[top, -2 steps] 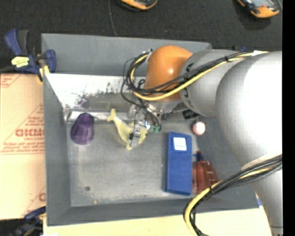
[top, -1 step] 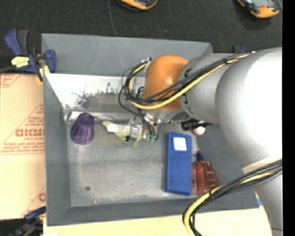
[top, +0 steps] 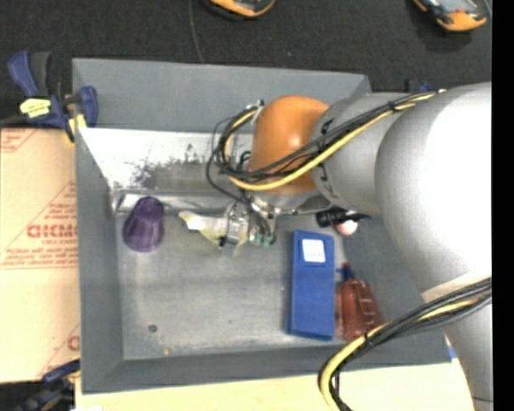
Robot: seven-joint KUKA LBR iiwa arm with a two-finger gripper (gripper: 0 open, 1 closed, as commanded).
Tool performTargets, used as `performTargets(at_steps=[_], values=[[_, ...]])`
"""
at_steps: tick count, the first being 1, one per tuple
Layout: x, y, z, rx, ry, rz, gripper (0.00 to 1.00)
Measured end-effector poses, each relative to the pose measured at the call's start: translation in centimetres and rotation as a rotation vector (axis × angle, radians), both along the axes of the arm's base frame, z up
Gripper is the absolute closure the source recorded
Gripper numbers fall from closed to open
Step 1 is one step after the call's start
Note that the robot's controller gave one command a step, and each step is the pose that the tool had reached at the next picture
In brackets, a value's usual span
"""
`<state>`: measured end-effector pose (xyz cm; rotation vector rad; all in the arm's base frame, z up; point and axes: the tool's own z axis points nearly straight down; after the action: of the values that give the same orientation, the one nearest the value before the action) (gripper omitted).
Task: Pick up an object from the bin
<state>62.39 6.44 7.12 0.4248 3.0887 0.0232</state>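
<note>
The gripper hung at the right end of a pale cream crumpled piece, its long axis running toward the purple plastic cup; whether it was open could not be told

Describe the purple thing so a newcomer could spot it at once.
Start at the grey bin and go to its left side, near the back wall. There sits a small purple cup, apart from the pale scrap to its right. Nothing else there is purple; the blue box lies far right.
</note>
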Motion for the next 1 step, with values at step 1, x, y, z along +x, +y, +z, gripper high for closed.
performTargets(at_steps=[1], values=[[-0.33,-0.06,2.35,0.0,0.011,-0.001,1.0]])
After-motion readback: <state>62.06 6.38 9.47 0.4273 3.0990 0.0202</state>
